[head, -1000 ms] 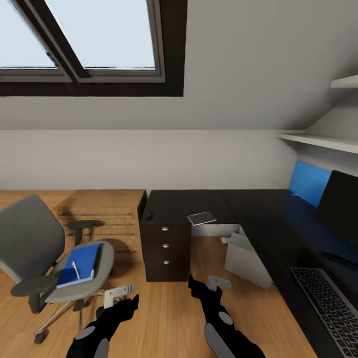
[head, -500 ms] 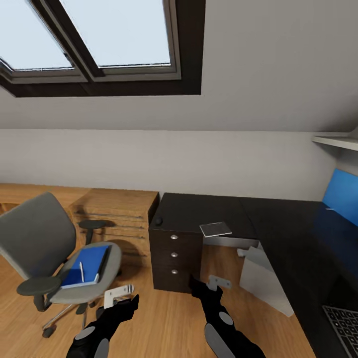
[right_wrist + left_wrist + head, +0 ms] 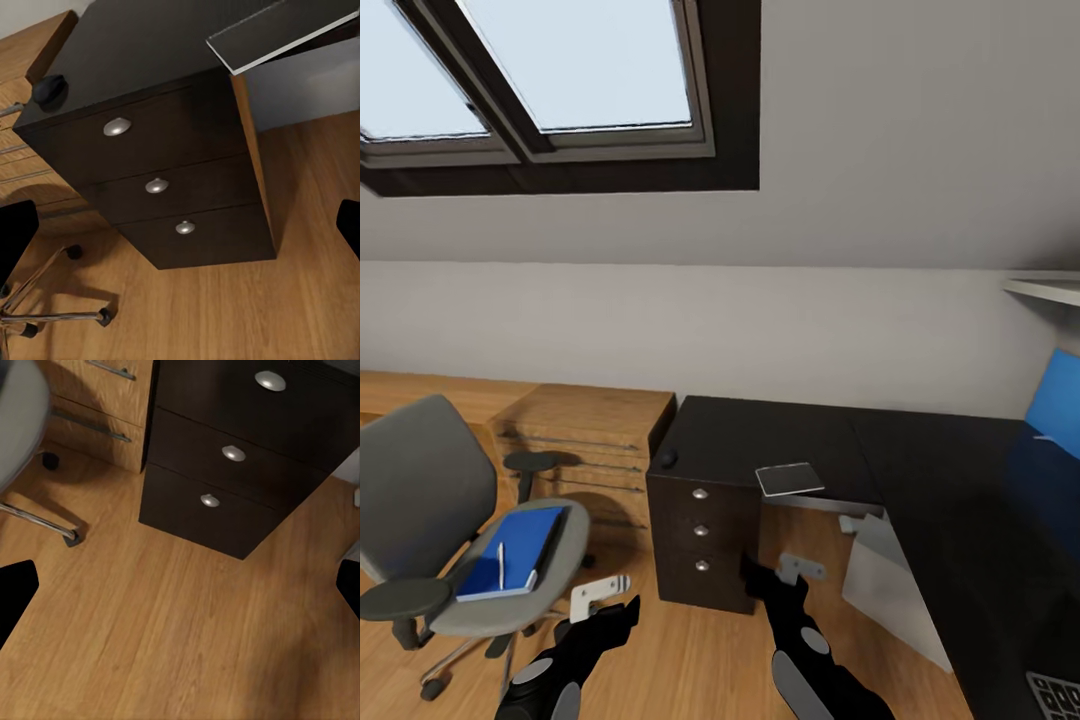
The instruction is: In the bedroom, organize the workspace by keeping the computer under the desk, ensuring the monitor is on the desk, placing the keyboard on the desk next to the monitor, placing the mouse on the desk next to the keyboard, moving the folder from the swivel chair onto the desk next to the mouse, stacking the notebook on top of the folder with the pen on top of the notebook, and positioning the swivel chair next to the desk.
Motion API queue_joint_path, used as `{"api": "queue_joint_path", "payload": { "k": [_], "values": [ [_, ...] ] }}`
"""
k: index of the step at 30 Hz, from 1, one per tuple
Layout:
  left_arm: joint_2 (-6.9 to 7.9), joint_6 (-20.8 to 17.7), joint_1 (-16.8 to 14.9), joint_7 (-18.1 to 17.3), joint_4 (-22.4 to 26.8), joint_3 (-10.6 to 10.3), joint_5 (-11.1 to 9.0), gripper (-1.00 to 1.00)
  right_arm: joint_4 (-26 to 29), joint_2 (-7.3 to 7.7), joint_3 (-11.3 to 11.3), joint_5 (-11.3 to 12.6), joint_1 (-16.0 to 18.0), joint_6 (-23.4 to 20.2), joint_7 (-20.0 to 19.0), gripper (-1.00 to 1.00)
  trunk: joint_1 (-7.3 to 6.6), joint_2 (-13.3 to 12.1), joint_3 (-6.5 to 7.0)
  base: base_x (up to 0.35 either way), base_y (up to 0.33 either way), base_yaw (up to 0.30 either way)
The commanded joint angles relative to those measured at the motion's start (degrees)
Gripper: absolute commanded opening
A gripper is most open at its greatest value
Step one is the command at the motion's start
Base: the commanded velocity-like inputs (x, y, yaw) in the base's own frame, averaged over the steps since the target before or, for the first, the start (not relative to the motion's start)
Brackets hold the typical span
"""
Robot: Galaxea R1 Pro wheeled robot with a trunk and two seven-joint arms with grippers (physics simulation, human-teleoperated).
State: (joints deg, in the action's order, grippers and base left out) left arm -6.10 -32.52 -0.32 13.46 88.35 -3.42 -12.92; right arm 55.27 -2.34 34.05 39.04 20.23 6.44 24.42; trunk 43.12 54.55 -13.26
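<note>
The grey swivel chair [image 3: 420, 500] stands at the left on the floor. On its seat lies the blue folder [image 3: 520, 555] with the white pen [image 3: 500, 566] on top. To its right is the black desk [image 3: 780, 435]; the dark mouse [image 3: 668, 459] [image 3: 49, 88] sits at its left corner. The grey notebook [image 3: 789, 479] [image 3: 281, 34] overhangs the front edge. Under the desk leans the light grey computer [image 3: 890, 585]. A corner of the keyboard [image 3: 1057, 693] shows at the bottom right. The monitor is out of view. My left gripper [image 3: 598, 592] [image 3: 180, 592] and right gripper [image 3: 798, 570] [image 3: 180, 229] hang open and empty above the floor.
The desk's dark drawer unit [image 3: 700, 530] [image 3: 232, 457] with round silver knobs faces me. A low wooden drawer cabinet runs along the wall behind the chair. A blue panel [image 3: 1055, 400] and a white shelf [image 3: 1045, 290] are at the right. Wooden floor [image 3: 690, 660] lies ahead.
The camera has turned left and moved closer, so the monitor and most of the keyboard left the view. Both arms keep the same pose, and the things themselves have not moved.
</note>
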Motion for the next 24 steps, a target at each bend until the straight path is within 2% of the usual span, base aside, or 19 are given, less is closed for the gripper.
{"api": "queue_joint_path", "payload": {
  "k": [1,9,15,24],
  "values": [
    [-0.01,-0.19,-0.03,0.51,0.08,-0.06,-0.61,1.0,-0.01,0.04,0.23,0.59,0.06,0.67,0.28,1.0,0.02,0.05,0.0,0.045,-0.031,0.002],
    [0.01,-0.18,-0.03,0.51,0.07,-0.09,-0.69,1.0,-0.07,0.05,0.28,0.53,-0.01,3.97,0.28,1.0,0.02,0.05,0.69,0.079,-0.009,0.001],
    [-0.03,-0.22,-0.03,0.51,0.06,-0.09,-0.7,1.0,-0.09,0.05,0.31,0.52,-0.01,4.45,0.28,1.0,0.02,0.05,1.23,0.284,-0.001,0.005],
    [-0.05,-0.21,-0.03,0.51,0.06,-0.09,-0.7,1.0,-0.16,-0.02,0.38,0.52,-0.01,4.71,0.39,1.0,0.02,0.05,1.87,0.325,0.0,0.165]
  ]
}}
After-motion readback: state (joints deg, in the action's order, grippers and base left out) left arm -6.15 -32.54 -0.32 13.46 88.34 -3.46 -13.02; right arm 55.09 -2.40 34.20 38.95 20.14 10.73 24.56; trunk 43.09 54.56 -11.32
